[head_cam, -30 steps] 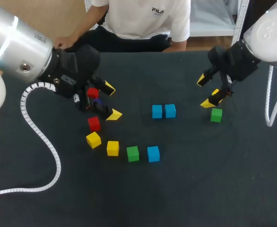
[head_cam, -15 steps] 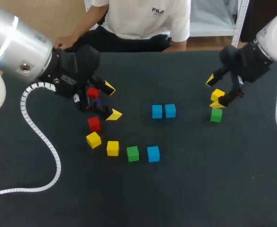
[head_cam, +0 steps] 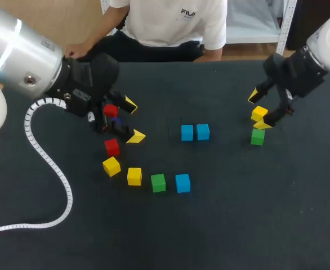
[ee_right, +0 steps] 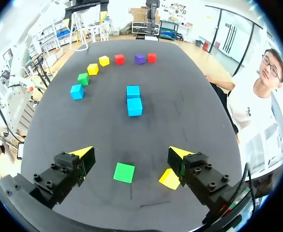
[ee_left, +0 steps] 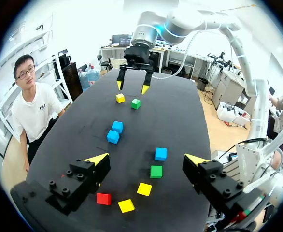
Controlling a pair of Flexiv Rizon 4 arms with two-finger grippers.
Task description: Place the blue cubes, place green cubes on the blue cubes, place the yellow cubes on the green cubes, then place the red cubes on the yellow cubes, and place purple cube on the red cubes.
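At table's right side: right gripper point(ee_right: 130, 153) hangs above the dark table point(head_cam: 238, 214), fingers spread wide, nothing held. Lone green cube point(ee_right: 124, 172) sits on the cloth beneath the gap between the fingers. Far yellow cube point(ee_right: 169, 179) lies just beside it, close under one fingertip; contact cannot be told.

Mid-table: blue pair point(head_cam: 187, 133), two cubes side by side and very close.

Left side: left gripper point(head_cam: 132, 120) is also wide open, gripping nothing. Red cube point(head_cam: 110, 110) and purple cube point(head_cam: 116, 121) lie by its body, the purple one partly hidden.

Below that gripper in the head view runs a curved row: second red cube point(head_cam: 112, 147), skewed yellow cube point(head_cam: 111, 166), square-set yellow cube point(head_cam: 134, 176), second green cube point(head_cam: 158, 183), single blue cube point(head_cam: 182, 183). Each is near its neighbour. Every cube seen rests directly on the table.
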